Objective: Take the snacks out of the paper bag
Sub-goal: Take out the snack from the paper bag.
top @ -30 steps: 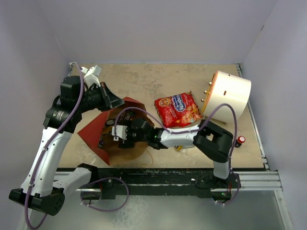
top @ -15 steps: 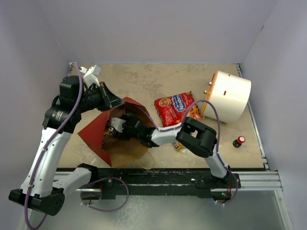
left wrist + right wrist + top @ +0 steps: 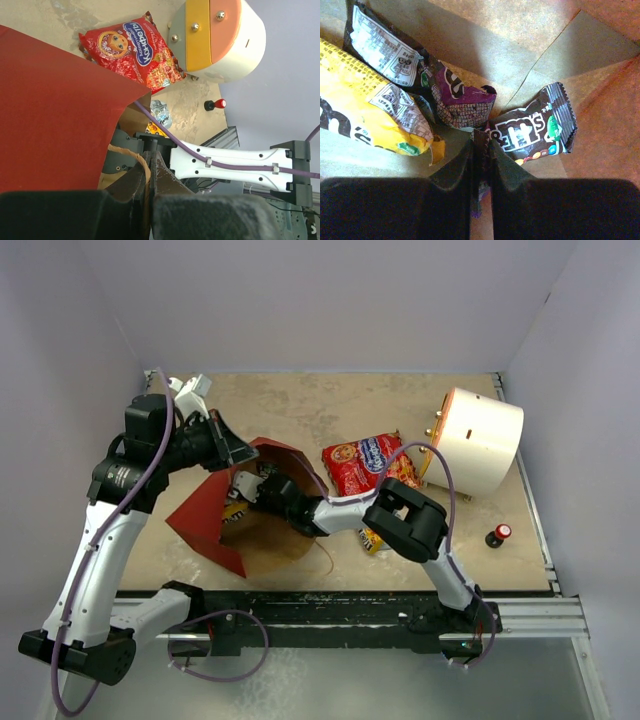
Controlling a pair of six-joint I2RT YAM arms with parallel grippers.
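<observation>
The paper bag [image 3: 200, 512], red outside and brown inside, lies on its side with its mouth facing right. My left gripper [image 3: 148, 159] is shut on its twisted paper handle [image 3: 131, 152] and holds the mouth up. My right gripper [image 3: 481, 138] is inside the bag and reaches down to the brown floor. It is closing on the crimped end of a dark candy wrapper, between a purple wrapper [image 3: 464, 102] and a brown wrapper [image 3: 536, 126]. A yellow wrapper [image 3: 367, 102] lies to the left. The large red packet [image 3: 367, 468] lies outside the bag on the table.
A white cylinder with an orange face [image 3: 482, 438] lies at the back right. A small red-capped black knob [image 3: 497, 534] stands near the right edge. Small loose wrappers [image 3: 159, 112] lie beside the bag mouth, under my right arm [image 3: 400, 520].
My right gripper has gone deeper into the bag and is closing onto a wrapper end. The left gripper has stayed shut on the handle, and the bag mouth has shifted slightly.
</observation>
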